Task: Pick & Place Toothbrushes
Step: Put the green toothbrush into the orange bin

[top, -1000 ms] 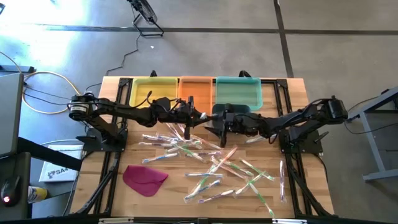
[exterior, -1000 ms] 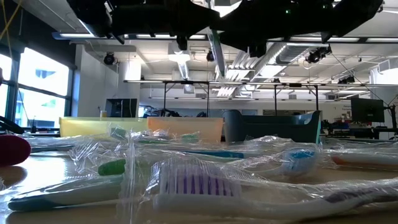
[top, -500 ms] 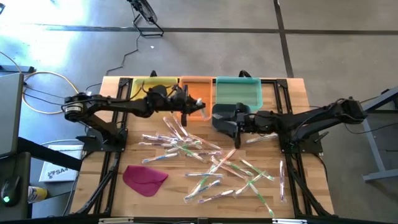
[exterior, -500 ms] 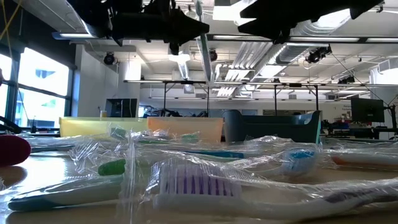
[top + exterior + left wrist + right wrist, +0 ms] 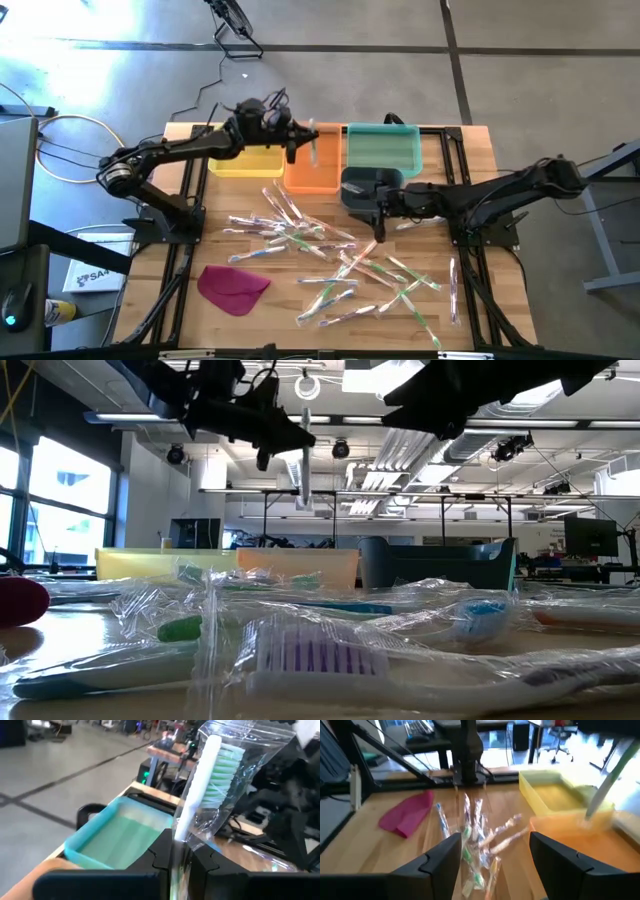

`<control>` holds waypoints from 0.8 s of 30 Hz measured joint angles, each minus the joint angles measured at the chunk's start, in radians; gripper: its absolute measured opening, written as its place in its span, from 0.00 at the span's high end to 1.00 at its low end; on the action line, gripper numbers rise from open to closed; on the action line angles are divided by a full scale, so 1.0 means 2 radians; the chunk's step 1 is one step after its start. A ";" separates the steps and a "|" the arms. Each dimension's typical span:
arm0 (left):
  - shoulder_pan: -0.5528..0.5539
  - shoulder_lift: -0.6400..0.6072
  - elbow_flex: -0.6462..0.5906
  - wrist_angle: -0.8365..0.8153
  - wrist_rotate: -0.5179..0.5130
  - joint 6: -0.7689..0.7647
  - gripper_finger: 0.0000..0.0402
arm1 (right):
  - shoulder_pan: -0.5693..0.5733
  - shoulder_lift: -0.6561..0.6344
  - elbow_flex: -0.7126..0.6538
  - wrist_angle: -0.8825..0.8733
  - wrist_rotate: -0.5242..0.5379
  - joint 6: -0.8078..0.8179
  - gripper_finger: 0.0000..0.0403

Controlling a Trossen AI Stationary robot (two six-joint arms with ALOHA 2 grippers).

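Note:
My left gripper (image 5: 303, 141) hangs above the orange tray (image 5: 312, 178) at the table's far side, shut on a wrapped toothbrush (image 5: 200, 780) with a white handle and green bristles. The low view shows that toothbrush (image 5: 304, 475) at the gripper's fingertips. My right gripper (image 5: 377, 208) is open with nothing between its fingers (image 5: 495, 865), near the teal tray's (image 5: 382, 150) front. Several wrapped toothbrushes (image 5: 335, 250) lie flat, scattered over the middle of the table. My left gripper pinches the toothbrush's white handle (image 5: 177, 832) between its two fingers, wrapper and all, with the bristle end (image 5: 225, 767) away from the fingers. The fingers lie across the handle. The toothbrush stands steeply, lifted clear above the orange tray.
A yellow tray (image 5: 245, 155) stands left of the orange one, all three along the far edge. A magenta cloth-like piece (image 5: 232, 287) lies at the near left. One toothbrush (image 5: 453, 290) lies apart by the right edge. Black frame rails run along both sides.
My left gripper has carried the toothbrush from above the pile toward the table's far edge and now stands over the orange tray. My right gripper has drawn back a little toward the table's right.

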 joint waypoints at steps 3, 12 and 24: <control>0.016 0.001 0.017 -0.051 0.001 -0.002 0.95 | 0.000 0.006 0.000 0.002 0.000 0.012 0.43; 0.039 0.018 0.022 -0.114 0.001 0.003 0.95 | 0.000 0.013 0.000 0.003 0.000 0.020 0.43; 0.048 0.099 0.022 -0.102 0.008 -0.030 0.95 | 0.000 0.013 0.000 0.009 -0.002 0.031 0.43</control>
